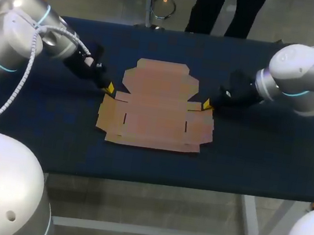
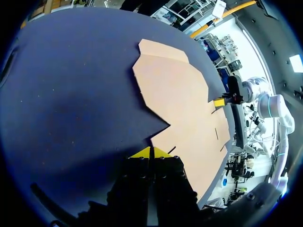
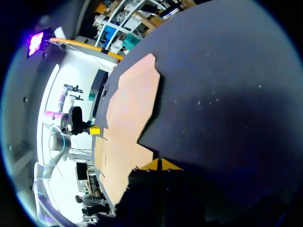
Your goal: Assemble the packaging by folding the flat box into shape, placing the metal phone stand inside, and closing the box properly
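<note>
- Left hand [image 1: 109,88] is clenched, its yellow tips pressed together with nothing between them, low at the notch on the left edge of the flat box [image 1: 156,111].
- Right hand [image 1: 207,105] is clenched the same way and holds nothing, at the notch on the right edge of the flat box.
- Unfolded, the flat box lies in the middle of the dark bench [image 1: 43,136], between both hands.

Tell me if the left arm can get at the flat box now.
Probably yes: the left gripper sits right at the left edge of the flat box, with nothing between them. Its fingers are shut.
</note>
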Robot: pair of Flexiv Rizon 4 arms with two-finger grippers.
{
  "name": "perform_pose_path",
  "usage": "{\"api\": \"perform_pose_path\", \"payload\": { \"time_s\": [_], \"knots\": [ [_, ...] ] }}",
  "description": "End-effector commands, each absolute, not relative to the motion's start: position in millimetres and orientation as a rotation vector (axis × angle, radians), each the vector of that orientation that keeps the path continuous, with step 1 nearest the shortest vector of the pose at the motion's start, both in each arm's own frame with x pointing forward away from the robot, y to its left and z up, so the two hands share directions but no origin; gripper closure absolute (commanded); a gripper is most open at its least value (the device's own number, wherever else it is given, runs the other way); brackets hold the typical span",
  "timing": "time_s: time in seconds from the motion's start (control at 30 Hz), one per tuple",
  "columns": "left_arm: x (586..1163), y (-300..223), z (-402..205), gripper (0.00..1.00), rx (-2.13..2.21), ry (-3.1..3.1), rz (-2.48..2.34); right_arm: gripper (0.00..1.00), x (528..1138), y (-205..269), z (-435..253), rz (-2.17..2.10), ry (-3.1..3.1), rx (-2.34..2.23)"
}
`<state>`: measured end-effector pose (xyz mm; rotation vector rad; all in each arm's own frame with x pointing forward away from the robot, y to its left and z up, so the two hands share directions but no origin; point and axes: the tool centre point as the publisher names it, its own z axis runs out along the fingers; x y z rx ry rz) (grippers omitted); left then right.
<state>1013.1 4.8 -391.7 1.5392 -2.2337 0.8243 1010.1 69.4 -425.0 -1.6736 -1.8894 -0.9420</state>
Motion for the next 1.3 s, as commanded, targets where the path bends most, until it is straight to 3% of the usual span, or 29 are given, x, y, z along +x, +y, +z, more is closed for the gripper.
{"api": "perform_pose_path", "payload": {
  "time_s": [0.03,1.3],
  "knots": [
    [1013.8,3.4,-394.2,1.00,1.539,-2.230,0.820,1.00,1015.8,69.5,-430.3,-0.944,-1.880,-1.652],
    [1010.7,-6.8,-418.3,1.00,1.594,-2.129,0.804,1.00,1020.9,78.5,-437.4,-0.936,-1.853,-1.623]
  ]
}}
